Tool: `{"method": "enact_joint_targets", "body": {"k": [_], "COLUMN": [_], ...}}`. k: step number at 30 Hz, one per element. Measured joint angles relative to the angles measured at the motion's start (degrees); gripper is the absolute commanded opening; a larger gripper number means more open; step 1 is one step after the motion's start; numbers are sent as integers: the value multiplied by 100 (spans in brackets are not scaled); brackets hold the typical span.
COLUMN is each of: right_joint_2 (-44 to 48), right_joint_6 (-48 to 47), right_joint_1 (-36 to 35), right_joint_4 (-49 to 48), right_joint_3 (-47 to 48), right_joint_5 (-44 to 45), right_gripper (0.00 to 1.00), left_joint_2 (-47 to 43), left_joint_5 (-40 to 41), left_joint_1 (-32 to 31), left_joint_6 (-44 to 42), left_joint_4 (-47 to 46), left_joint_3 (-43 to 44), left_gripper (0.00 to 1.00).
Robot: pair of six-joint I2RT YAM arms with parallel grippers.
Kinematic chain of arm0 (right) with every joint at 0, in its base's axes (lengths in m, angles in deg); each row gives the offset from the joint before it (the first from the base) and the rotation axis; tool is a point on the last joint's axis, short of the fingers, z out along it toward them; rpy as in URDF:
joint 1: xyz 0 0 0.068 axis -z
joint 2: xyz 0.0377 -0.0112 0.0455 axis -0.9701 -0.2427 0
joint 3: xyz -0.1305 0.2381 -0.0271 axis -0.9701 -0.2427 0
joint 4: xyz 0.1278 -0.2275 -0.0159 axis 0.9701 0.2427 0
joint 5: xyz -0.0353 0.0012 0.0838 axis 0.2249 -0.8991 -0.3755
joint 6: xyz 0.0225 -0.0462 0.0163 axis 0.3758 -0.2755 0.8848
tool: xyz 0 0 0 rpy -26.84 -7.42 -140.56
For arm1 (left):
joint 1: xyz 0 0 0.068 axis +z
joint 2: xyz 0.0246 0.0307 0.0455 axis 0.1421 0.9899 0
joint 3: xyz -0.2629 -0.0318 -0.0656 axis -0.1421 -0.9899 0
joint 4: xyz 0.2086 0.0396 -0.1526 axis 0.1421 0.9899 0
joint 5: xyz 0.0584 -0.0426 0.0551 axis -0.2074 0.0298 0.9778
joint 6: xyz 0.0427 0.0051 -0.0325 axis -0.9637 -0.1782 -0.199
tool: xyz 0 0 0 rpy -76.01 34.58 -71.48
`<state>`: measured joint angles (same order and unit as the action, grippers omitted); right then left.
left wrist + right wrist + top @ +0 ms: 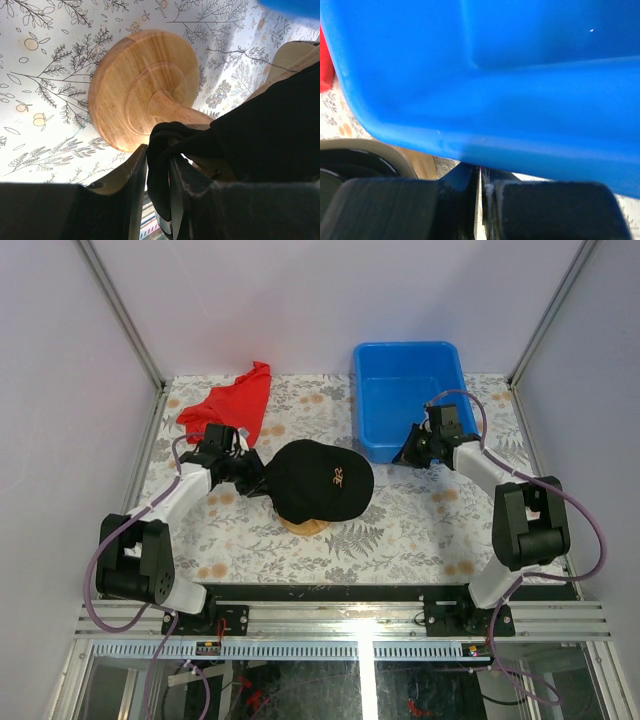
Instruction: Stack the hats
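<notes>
Hat [322,480] on stand [140,90], stack base; left gripper [252,477] pinches hat edge, likely seating it; right gripper [406,455], right of stand, pressed together.

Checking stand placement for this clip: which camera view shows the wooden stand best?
Left wrist: the wooden stand shows its round base and stem from close up. Top external shows only a sliver of base under the black cap. Right wrist shows mostly the blue bin, no recognisable stand.

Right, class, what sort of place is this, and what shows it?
Probably a robotics lab cell: two black-and-white robot arms bolted to a slotted metal rail, plain pale walls enclosing a floral-patterned table.
</notes>
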<state>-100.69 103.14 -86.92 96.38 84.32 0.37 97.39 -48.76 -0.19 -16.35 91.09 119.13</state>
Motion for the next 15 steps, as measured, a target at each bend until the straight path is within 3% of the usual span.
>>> {"method": "enact_joint_targets", "body": {"k": [4,5,6,8,9,15], "right_joint_2": [-385,-444,-487,-549,-509,664], "right_joint_6": [9,15,20,66,103,756], "right_joint_1": [164,210,245,337,389,570], "right_joint_4": [120,201,264,374,334,-776], "right_joint_3": [483,555,621,717,680,-658], "right_joint_5": [-199,-321,-435,-710,-876,-1633], "right_gripper": [0,4,13,45,54,79], "left_joint_2": [101,118,131,166,190,295], "left_joint_5": [4,9,11,11,11,-52], "left_joint_1": [0,2,9,15,22,101], "left_joint_6": [-46,-57,-68,-85,-92,-107], "left_joint_4": [118,144,166,236,262,260], "left_joint_3": [153,175,192,229,247,249], "left_gripper": [21,21,21,21,21,21]}}
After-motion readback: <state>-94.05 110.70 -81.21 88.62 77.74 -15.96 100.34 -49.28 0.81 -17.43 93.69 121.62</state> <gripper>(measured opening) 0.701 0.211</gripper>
